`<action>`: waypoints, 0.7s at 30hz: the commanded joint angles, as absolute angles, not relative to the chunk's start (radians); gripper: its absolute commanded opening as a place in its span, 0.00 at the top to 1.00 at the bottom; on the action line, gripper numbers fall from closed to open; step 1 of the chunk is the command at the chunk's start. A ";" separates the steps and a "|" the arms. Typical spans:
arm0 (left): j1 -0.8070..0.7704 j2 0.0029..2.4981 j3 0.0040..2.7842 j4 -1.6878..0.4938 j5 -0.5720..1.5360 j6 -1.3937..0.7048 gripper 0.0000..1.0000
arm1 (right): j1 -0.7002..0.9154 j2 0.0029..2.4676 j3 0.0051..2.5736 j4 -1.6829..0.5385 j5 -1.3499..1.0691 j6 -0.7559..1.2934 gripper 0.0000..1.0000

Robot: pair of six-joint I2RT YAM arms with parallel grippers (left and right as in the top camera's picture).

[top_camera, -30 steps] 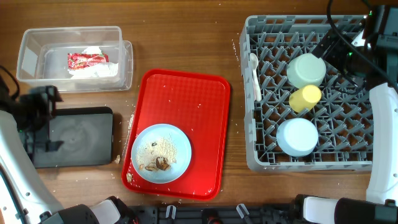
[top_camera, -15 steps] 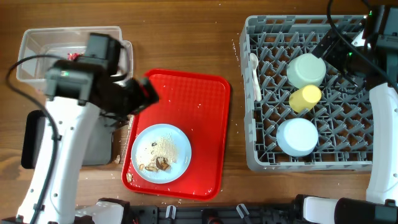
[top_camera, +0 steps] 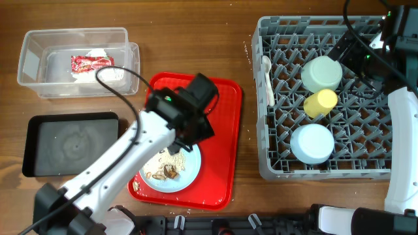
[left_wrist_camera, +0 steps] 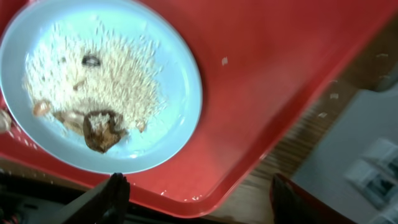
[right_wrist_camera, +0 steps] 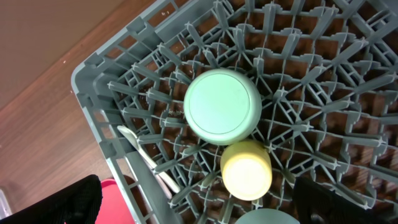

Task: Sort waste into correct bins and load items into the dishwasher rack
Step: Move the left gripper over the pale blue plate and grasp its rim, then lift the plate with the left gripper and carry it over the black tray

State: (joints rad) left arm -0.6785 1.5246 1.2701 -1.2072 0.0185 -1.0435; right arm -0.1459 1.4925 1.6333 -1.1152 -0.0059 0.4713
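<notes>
A light blue plate with brown food scraps and white crumbs lies on the near left of the red serving tray. My left gripper hangs open well above the plate's far edge, with nothing between its fingers. In the dishwasher rack stand an upturned pale green bowl, a yellow cup, a light blue bowl and white cutlery. My right gripper is open above the rack. The clear tub holds a red wrapper and a napkin.
A shallow black tray sits at the front left, below the clear tub. My left arm crosses from the near left edge over the red tray's left side. Cables run over the rack's far right corner.
My left arm has swung from the far left by the black tray, past the clear tub, to over the red tray and plate. The right arm has not moved.
</notes>
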 commanded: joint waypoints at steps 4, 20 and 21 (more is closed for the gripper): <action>-0.692 1.543 1.050 -0.972 -0.025 -1.266 0.38 | -0.146 1.489 1.634 -1.115 0.010 0.472 0.00; -0.692 1.754 1.023 -0.815 -0.117 -1.265 0.54 | -0.146 1.489 1.634 -1.115 0.011 0.472 0.00; -0.692 1.762 1.023 -0.814 -0.117 -1.265 0.54 | -0.146 1.489 1.634 -1.115 0.010 0.472 0.00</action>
State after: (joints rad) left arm -0.6922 1.7279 1.0275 -0.8177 -0.0933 -1.2480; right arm -0.1459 1.4925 1.6333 -1.1152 -0.0059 0.4713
